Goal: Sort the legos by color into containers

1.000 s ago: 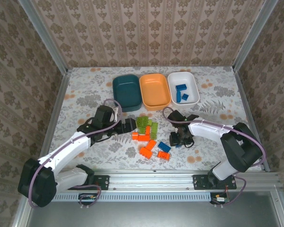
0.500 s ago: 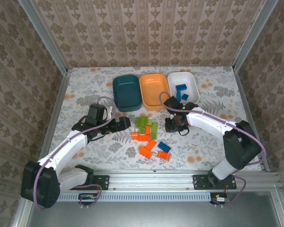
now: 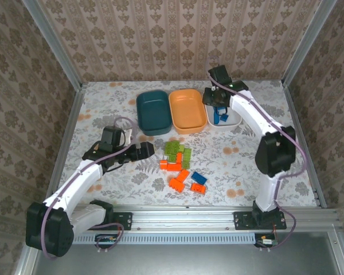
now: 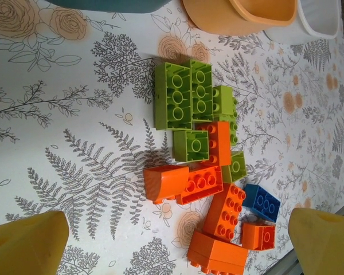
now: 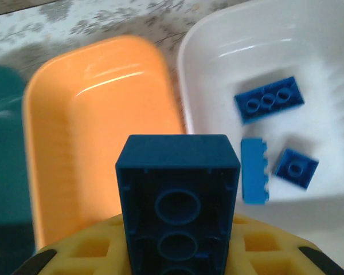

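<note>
My right gripper [image 3: 218, 105] hangs over the near left part of the white container [image 3: 235, 96], shut on a dark blue lego [image 5: 178, 195] whose hollow underside faces the wrist camera. Three blue legos [image 5: 269, 100] lie in the white container [image 5: 218, 40]. The orange container [image 3: 187, 110] and the teal container [image 3: 153, 112] stand to its left, with nothing in them. Green [image 4: 183, 94], orange [image 4: 203, 180] and one blue lego [image 4: 262, 201] are piled mid-table [image 3: 180, 166]. My left gripper [image 3: 151, 150] stands open, left of the pile, with nothing between its fingers [image 4: 28, 243].
The three containers sit side by side at the back of the floral-patterned table [image 3: 103, 114]. Patterned walls with metal corner posts [image 3: 69, 63] close the left, right and back. A metal rail [image 3: 178, 217] runs along the near edge.
My right gripper closed on a blue lego at the pile's right, lifted it and carried it back over the white container. My left arm drew slightly back to the left, still open.
</note>
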Action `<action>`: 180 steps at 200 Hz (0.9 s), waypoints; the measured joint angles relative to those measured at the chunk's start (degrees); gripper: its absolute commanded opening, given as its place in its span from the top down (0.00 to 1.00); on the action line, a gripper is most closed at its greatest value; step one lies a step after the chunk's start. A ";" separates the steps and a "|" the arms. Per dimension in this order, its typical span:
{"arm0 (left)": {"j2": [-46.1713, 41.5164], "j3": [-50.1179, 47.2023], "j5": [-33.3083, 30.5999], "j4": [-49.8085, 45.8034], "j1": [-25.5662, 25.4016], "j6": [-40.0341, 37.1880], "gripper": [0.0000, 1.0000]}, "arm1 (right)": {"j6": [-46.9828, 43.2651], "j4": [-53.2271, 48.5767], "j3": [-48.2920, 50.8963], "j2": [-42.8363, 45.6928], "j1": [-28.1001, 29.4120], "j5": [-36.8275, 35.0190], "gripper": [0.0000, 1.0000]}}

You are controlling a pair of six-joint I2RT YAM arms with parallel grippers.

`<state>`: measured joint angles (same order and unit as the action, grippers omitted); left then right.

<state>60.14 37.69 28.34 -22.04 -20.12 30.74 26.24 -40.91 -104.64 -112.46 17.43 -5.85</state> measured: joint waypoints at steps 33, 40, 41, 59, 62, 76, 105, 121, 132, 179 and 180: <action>0.02 -0.02 -0.07 -0.87 0.72 -0.42 0.00 | -0.59 1.18 -8.13 -11.26 -2.56 -2.25 0.72; 0.02 -0.02 -0.11 -0.94 0.76 -0.42 0.00 | -0.57 1.57 -9.46 -13.22 -3.06 -2.62 0.72; 0.02 -0.02 -0.11 -0.94 0.76 -0.42 0.00 | -0.57 1.64 -9.60 -13.49 -3.13 -2.62 0.72; 0.26 -0.02 -0.26 -0.96 0.83 -0.39 0.00 | -0.52 1.97 -12.46 -17.55 -4.33 -2.99 0.72; 0.35 -0.02 -0.28 -0.94 0.83 -0.39 0.00 | -0.52 2.03 -12.96 -18.25 -4.50 -2.99 0.72; 0.81 -0.02 -0.39 -0.92 0.83 -0.39 0.00 | -0.50 1.97 -15.93 -21.38 -5.25 -2.99 0.71; 3.04 -0.02 -0.68 -0.83 0.83 -0.39 0.00 | -0.42 1.90 -20.28 -26.05 -6.36 -2.91 0.60; 4.90 -0.02 -0.68 -0.68 0.83 -0.39 0.00 | -0.22 1.88 -20.90 -27.28 -6.64 -2.78 0.52; 6.16 0.02 -0.66 -0.63 0.83 -0.37 0.00 | -0.24 1.84 -20.92 -27.71 -6.71 -2.56 0.46; 9.94 1.88 -0.68 -0.55 -0.07 -0.37 0.00 | -0.15 1.60 -20.92 -27.67 -6.69 -2.01 0.37; 9.99 1.97 -0.68 -0.55 -0.11 -0.37 0.00 | -0.15 1.60 -20.90 -27.61 -6.69 -1.92 0.37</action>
<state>70.13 39.66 27.66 -22.59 -20.23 30.37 26.09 -39.31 -125.54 -140.07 10.74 -7.77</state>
